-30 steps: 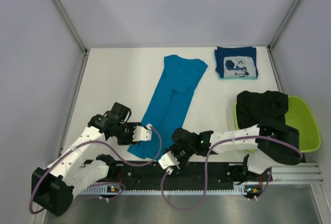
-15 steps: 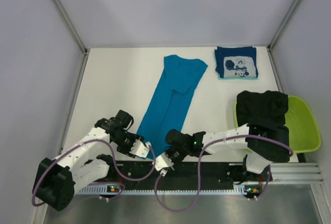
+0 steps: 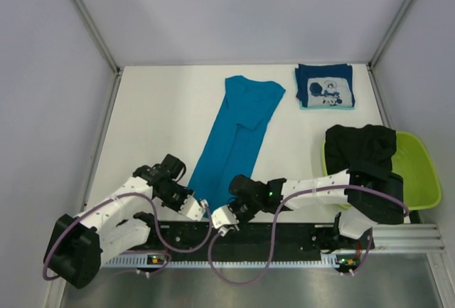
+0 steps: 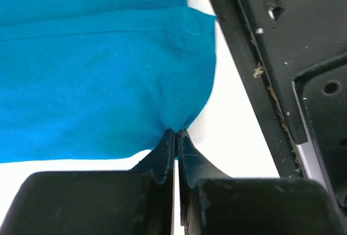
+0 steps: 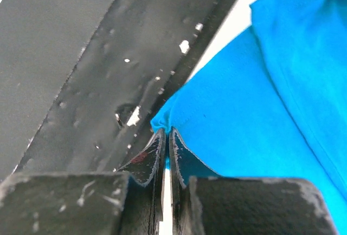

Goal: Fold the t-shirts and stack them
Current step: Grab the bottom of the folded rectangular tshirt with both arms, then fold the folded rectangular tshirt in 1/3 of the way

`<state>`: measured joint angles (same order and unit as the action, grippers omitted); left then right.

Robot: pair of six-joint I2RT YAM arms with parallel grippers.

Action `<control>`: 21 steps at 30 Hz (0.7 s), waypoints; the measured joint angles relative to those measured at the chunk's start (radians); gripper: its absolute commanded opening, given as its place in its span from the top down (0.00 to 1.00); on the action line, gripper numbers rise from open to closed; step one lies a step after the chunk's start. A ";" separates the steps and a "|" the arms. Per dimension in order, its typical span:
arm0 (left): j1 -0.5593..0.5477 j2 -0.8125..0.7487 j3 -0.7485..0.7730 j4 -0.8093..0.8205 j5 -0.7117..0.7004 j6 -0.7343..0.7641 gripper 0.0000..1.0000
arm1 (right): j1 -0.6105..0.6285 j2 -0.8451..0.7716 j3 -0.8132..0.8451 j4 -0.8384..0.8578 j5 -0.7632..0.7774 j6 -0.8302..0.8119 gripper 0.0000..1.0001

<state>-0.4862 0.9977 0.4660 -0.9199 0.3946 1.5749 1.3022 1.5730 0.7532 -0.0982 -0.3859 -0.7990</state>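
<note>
Left fingers (image 4: 161,156) clenched on the near hem corner of the teal t-shirt (image 3: 234,134). Right fingers (image 5: 153,159) pinch its other near corner (both at the table (image 3: 156,109) edge). Farther right, the black t-shirt (image 3: 359,146) drapes over the green basin (image 3: 421,174). Farthest back, the navy t-shirt (image 3: 325,86) lies folded.

black t-shirt (image 3: 359,148) hides part of the green basin's (image 3: 421,174) rim and inside.
</note>
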 measured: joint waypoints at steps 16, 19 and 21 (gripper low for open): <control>0.010 0.371 0.573 0.172 -0.067 -0.513 1.00 | -0.486 -0.172 0.003 0.120 -0.057 0.297 1.00; 0.020 0.539 0.727 0.190 -0.091 -0.560 1.00 | -0.588 -0.123 0.051 0.132 -0.056 0.309 1.00; 0.029 0.633 0.816 0.201 -0.106 -0.579 1.00 | -0.643 -0.076 0.095 0.136 -0.052 0.307 1.00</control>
<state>-0.4576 1.6306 1.2819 -0.7193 0.2882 0.9955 0.6590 1.4971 0.8478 0.0376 -0.4381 -0.4919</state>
